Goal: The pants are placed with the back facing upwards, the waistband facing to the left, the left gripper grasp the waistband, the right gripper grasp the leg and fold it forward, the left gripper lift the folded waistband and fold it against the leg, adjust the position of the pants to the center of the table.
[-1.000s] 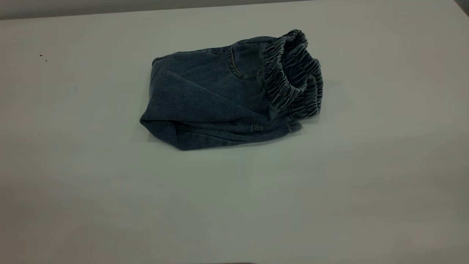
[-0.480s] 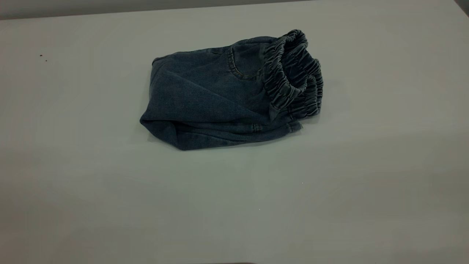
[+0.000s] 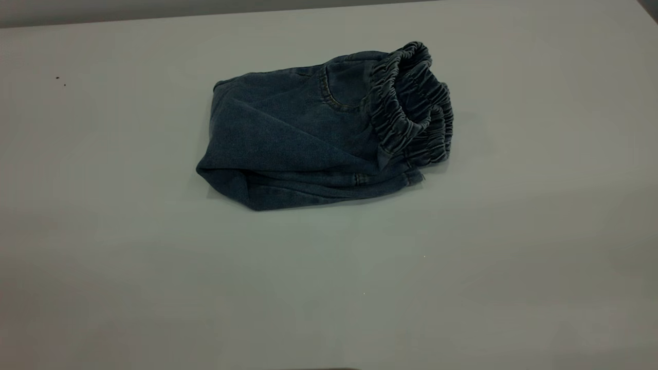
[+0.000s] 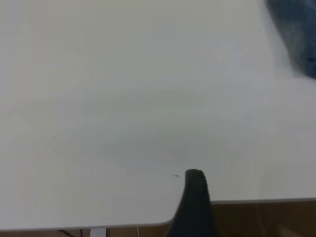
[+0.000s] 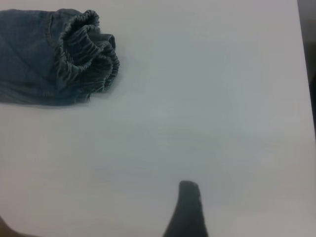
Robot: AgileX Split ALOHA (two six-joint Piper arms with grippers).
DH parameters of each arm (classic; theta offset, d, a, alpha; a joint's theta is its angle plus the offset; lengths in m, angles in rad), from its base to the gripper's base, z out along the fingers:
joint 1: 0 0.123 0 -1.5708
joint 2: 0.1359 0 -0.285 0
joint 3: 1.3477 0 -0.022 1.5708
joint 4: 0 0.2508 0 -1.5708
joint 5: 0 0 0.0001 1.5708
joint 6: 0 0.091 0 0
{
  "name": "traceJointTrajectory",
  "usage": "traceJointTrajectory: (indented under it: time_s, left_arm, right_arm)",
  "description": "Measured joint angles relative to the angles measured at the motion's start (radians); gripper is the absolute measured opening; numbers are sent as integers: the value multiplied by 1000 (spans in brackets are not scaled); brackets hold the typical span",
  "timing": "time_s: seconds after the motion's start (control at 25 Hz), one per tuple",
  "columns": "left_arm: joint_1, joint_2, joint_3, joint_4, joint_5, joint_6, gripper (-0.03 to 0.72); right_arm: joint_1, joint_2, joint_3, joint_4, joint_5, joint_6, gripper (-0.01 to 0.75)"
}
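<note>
Exterior view: pants (image 3: 318, 133) lie folded into a compact bundle on the tabletop (image 3: 103, 257), slightly above frame centre. Left end is the fold edge, a curved pocket seam (image 3: 331, 97) shows on top, the ruffled elastic waistband (image 3: 411, 108) bunches up at the right end. Two tiny dark specks (image 3: 60, 80) sit far left on the tabletop. No arm appears in this view.

Left wrist view: one dark finger of the left hand (image 4: 195, 207) shows at bottom centre by the tabletop edge, pants only a blur at upper right, well apart; open or closed, cannot tell.

Right wrist view: one finger of the right hand (image 5: 187, 210) at bottom centre, waistband at upper left, well apart; state cannot be told.
</note>
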Motion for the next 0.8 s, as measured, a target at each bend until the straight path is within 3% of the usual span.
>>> traceJointTrajectory:
  time_s: [0.36,0.8]
  left_arm:
    - [0,0,0,0,0,0,549]
    - [0,0,0,0,0,0,549]
  right_arm:
    - [0,0,0,-120,-5,159,514]
    - [0,0,1,-124,-8,183,514]
